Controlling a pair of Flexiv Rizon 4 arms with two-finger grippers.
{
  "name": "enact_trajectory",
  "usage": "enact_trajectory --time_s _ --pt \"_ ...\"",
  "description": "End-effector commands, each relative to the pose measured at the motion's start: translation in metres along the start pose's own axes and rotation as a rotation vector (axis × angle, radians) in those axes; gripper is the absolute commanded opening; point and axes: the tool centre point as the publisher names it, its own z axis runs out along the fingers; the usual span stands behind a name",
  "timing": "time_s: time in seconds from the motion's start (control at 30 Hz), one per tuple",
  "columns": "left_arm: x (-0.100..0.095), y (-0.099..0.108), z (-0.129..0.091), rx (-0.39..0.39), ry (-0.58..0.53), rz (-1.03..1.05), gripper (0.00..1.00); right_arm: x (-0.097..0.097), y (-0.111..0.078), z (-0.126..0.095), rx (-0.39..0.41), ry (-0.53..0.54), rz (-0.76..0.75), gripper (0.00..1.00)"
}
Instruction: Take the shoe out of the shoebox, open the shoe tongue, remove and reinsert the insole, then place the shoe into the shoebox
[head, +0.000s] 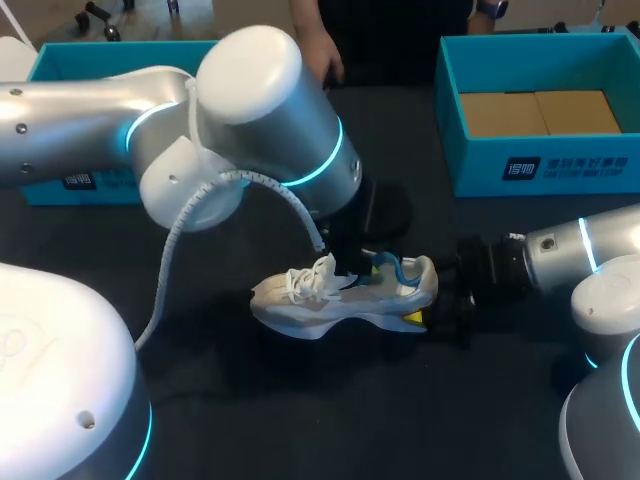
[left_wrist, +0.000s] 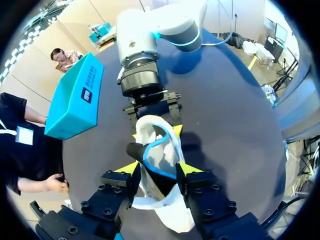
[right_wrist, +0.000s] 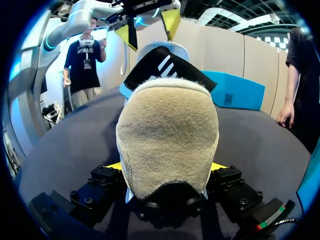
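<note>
A white shoe (head: 320, 300) with blue trim lies on its sole mid-table, toe toward my left side. Its black insole (right_wrist: 165, 70) stands up out of the opening. My left gripper (left_wrist: 158, 170) hangs open over the collar, a yellow tip on each side of the shoe (left_wrist: 167, 150), nothing pinched between them. My right gripper (right_wrist: 167, 167) is at table height behind the shoe, with both fingers pressed against the beige heel (right_wrist: 167, 135), so it is shut on the shoe. The head view shows this right gripper (head: 425, 310) at the heel end.
One blue shoebox (head: 540, 150) with cardboard inside stands at the back right, another blue box (head: 60, 60) at the back left. A person's hand (head: 325, 60) is at the table's far edge. Dark tabletop (head: 300, 420) lies in front of the shoe.
</note>
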Motion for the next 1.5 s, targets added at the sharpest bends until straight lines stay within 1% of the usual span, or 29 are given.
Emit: enact_trajectory --time_s 0.03,0.17,0.33,0.6,0.7,0.83,0.93,0.97,1.1,1.4,1.5 --pt "0.008 0.005 -0.018 -0.006 -0.001 0.008 0.47 0.0 -0.003 0.001 0.004 -0.001 0.001 0.0" --pt "0.017 0.008 -0.03 -0.008 -0.015 0.017 0.45 0.0 -0.003 0.001 0.004 -0.001 0.001 0.0" --pt "0.027 0.014 -0.038 -0.02 -0.036 0.026 0.47 0.0 -0.003 0.001 0.004 -0.001 0.001 0.0" --pt "0.033 0.016 -0.04 -0.038 -0.041 0.026 0.48 0.0 -0.003 0.001 0.004 -0.001 0.001 0.0" --pt "0.034 0.015 -0.041 -0.045 -0.063 0.028 0.49 0.0 -0.003 0.001 0.004 -0.001 0.001 0.0" --pt "0.03 0.008 -0.038 -0.044 -0.072 0.029 0.49 0.0 -0.003 0.001 0.004 -0.001 0.001 0.0" --pt "0.026 0.002 -0.033 -0.045 -0.103 0.026 0.49 0.0 -0.003 0.001 0.004 -0.001 0.001 0.0" --pt "0.024 -0.001 -0.032 -0.043 -0.107 0.027 0.51 0.0 -0.003 0.001 0.004 -0.001 0.001 0.0" --pt "0.016 -0.01 -0.02 -0.051 -0.149 0.023 0.5 0.0 -0.003 0.001 0.004 -0.001 0.001 0.0" --pt "-0.002 -0.021 0.006 -0.085 -0.173 0.007 0.48 0.0 -0.003 0.001 0.004 -0.001 0.001 0.0" --pt "-0.008 -0.023 0.011 -0.094 -0.175 0.001 0.48 0.0 -0.003 0.001 0.004 -0.001 0.001 0.0"
